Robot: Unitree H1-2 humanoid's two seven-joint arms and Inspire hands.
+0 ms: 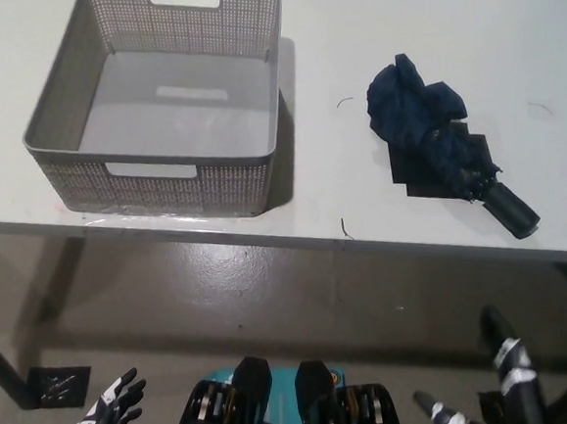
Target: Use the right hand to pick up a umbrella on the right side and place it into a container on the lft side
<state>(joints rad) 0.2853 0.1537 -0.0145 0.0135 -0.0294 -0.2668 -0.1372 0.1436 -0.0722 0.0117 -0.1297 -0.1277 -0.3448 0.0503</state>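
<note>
Right hand [499,406]: low, below the table edge — fingers spread, holding nothing.
Umbrella [446,146]: untouched on the table.
Basket [56,106]: empty — everything left.

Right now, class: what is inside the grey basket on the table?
Nothing shows inside the grey basket: its bare floor is visible. The near wall hides only a thin strip of floor. The folded umbrella lies outside, on the table.

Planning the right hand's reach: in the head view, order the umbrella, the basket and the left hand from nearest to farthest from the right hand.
From the right hand, low at the right:
1. Umbrella, on the table's right side, above the hand.
2. Left hand, low at the far left.
3. Basket, on the table's left side.
</note>
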